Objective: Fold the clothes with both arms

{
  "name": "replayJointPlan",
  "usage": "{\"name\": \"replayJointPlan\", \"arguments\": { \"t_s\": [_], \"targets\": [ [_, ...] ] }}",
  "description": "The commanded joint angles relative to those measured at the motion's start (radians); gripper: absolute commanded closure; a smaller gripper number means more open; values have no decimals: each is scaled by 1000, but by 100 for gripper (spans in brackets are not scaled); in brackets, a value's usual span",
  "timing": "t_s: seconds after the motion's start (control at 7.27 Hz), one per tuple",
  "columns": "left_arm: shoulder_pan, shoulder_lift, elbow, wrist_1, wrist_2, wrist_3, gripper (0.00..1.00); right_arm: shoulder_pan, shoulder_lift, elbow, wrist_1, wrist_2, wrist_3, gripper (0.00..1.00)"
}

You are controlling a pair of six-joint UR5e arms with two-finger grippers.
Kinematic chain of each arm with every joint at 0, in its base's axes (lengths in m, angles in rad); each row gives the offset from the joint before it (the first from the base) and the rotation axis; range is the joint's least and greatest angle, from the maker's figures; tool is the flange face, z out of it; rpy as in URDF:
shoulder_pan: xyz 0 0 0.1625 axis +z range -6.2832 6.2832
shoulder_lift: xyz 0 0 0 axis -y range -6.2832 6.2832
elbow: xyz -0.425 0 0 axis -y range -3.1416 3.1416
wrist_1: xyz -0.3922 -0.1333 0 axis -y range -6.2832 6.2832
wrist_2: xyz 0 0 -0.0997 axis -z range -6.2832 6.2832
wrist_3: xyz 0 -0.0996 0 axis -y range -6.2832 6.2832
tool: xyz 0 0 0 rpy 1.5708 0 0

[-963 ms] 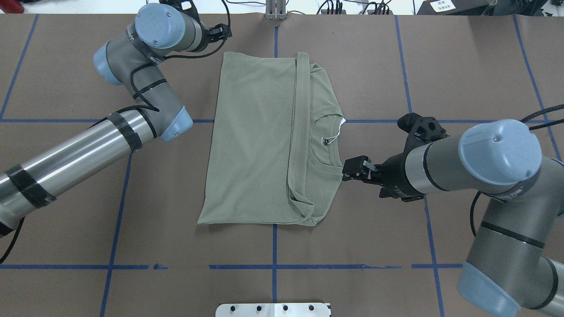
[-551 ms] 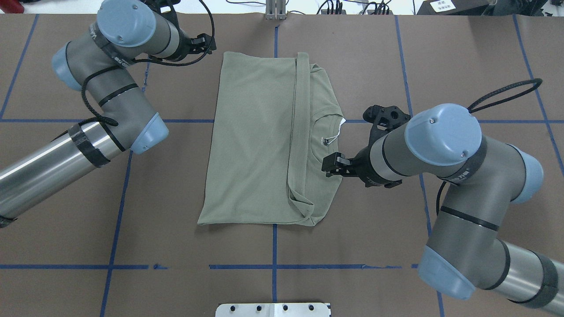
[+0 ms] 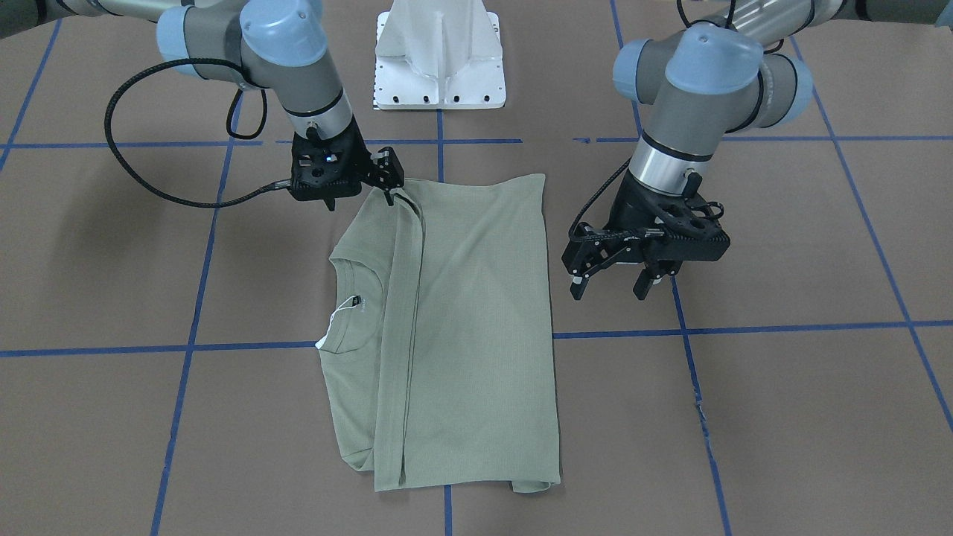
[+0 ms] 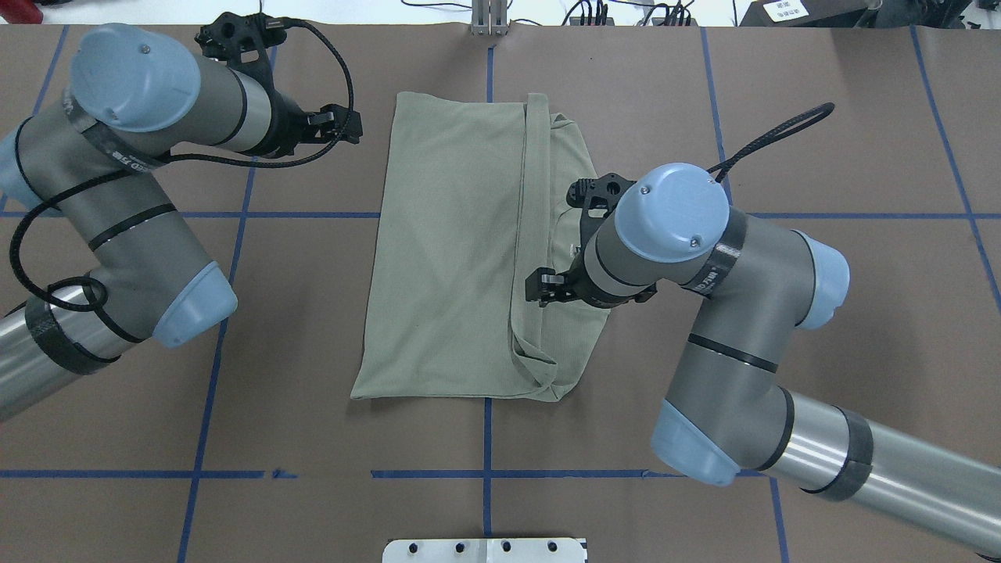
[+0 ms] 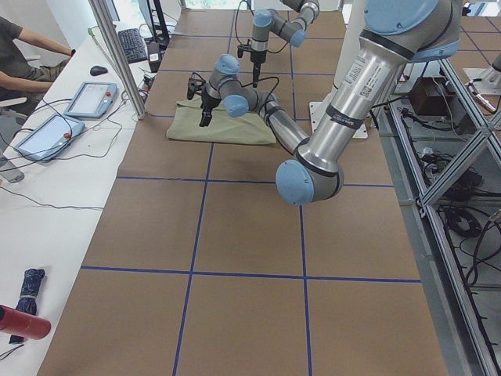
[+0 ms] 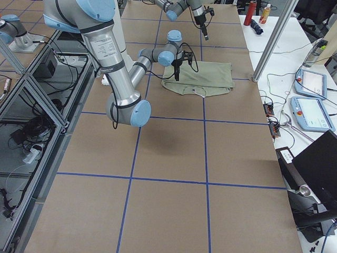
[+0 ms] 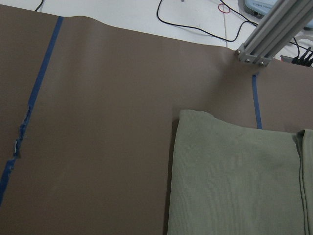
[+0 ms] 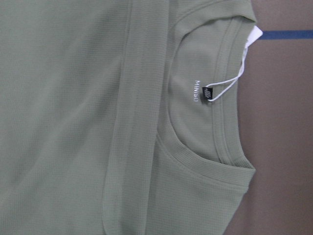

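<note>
The green long-sleeved shirt lies flat on the brown table, folded lengthwise with a sleeve strip laid along it. Its ribbed collar and dark neck label fill the right wrist view. My right gripper hovers over the shirt beside the collar, open and holding nothing; it shows open too in the front view. My left gripper hangs open above the table, just off the shirt's long plain edge, near the far corner. It touches nothing.
The white pedestal plate stands at the robot's side of the table. An aluminium post rises at the far edge. Blue tape lines grid the brown cover. A side desk holds tablets, and a person's arm rests there.
My right arm swung in from the shirt's right edge to above the collar area. My left arm pulled back leftward and toward the robot. Both grippers stayed open.
</note>
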Motion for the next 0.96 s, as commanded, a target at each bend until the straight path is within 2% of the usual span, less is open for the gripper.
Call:
{"name": "replayJointPlan", "arguments": {
  "t_s": [0.0, 0.28, 0.41, 0.55, 0.83],
  "targets": [
    [7, 8, -12, 2, -1, -3, 0, -33, 64, -72, 3, -2, -138, 0],
    [18, 10, -6, 0, -1, -8, 0, -58, 58, -73, 16, -2, -186, 0],
    [30, 10, -1, 0, 1, -8, 0, -67, 66, -104, 48, -23, -219, 1],
    [30, 10, 4, -1, 1, -8, 0, -98, 61, -151, 138, -58, -227, 4],
    [34, 39, 1, -12, -1, -3, 0, -127, 59, -170, 178, -129, -278, 15]
  ]
}}
